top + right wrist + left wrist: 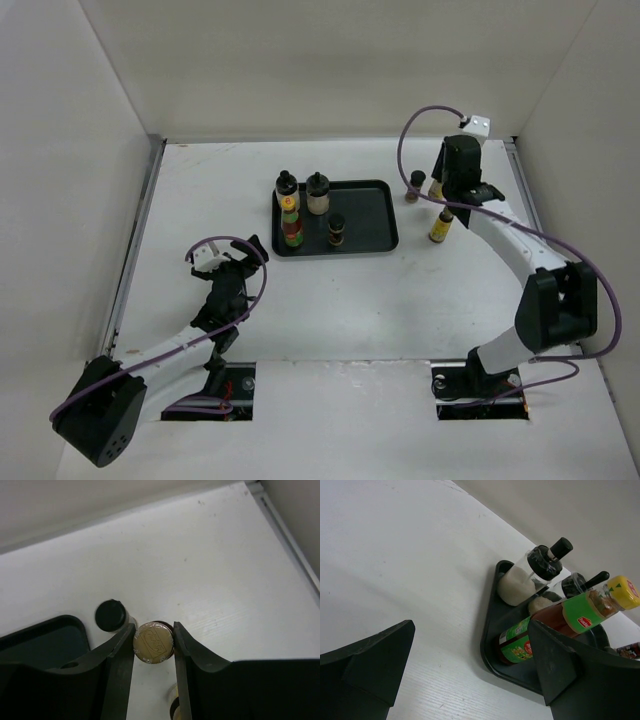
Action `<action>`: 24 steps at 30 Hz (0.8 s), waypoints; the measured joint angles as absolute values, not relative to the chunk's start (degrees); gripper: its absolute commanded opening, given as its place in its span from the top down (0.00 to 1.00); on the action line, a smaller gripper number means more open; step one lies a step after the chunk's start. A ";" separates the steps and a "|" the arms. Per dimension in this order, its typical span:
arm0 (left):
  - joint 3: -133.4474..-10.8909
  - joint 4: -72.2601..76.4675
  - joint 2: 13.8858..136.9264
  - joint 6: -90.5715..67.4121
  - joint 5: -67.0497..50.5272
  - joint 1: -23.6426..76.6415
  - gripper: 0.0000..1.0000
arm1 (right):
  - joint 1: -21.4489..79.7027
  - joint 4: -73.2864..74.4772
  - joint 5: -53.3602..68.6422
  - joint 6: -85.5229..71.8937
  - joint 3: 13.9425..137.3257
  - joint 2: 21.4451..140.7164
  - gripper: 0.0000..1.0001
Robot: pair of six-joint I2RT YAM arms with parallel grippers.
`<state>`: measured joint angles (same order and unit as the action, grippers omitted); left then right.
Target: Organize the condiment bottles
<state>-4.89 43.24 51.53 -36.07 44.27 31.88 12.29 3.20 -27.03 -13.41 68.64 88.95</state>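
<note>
The black tray (370, 212) holds two pale black-capped bottles (287, 190) (318, 193), the red-green bottle (292, 230) and a short brown bottle (336, 230). In the left wrist view the red-green bottle (555, 620) and a pale bottle (522, 577) stand at the tray's corner (490, 635). My left gripper (245, 255) (470, 672) is open and empty, just short of that corner. My right gripper (442, 190) (153, 628) is shut on the gold cap of a slim yellow-labelled bottle (154, 642), right of the tray. A short brown bottle (415, 185) (111, 615) stands close beside it. The other slim bottle (441, 225) stands nearer.
White walls close in the table at the back and both sides. A metal rail (285, 525) runs along the right edge near my right gripper. The right half of the tray (375, 235) holds nothing.
</note>
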 measured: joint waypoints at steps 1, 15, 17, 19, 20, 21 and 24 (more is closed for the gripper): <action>-4.89 43.22 51.55 -36.07 44.27 31.88 0.00 | 13.41 3.18 -27.44 -12.95 69.19 87.64 0.67; -4.89 43.35 50.85 -36.25 43.79 31.51 0.00 | 31.70 -2.07 -23.22 -11.97 87.72 103.57 0.66; -4.89 43.44 50.57 -36.27 43.62 31.48 0.00 | 32.56 -2.02 -22.70 -12.03 89.25 107.92 0.66; -4.89 43.40 50.37 -36.27 43.44 31.40 0.00 | 33.06 -1.91 -22.33 -12.05 89.76 111.37 0.66; -4.89 43.40 50.26 -36.27 43.35 31.40 0.00 | 33.21 -1.65 -22.13 -12.05 89.76 112.73 0.66; -4.89 43.40 50.15 -36.27 43.29 31.35 0.00 | 33.32 -1.28 -22.04 -12.10 89.76 113.73 0.66; -4.89 43.48 50.11 -36.29 43.24 31.16 0.00 | 33.43 -1.78 -22.02 -12.08 89.78 114.80 0.66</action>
<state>-4.89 43.48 50.11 -36.29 43.24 31.16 33.43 -1.78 -22.02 -12.08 89.78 114.80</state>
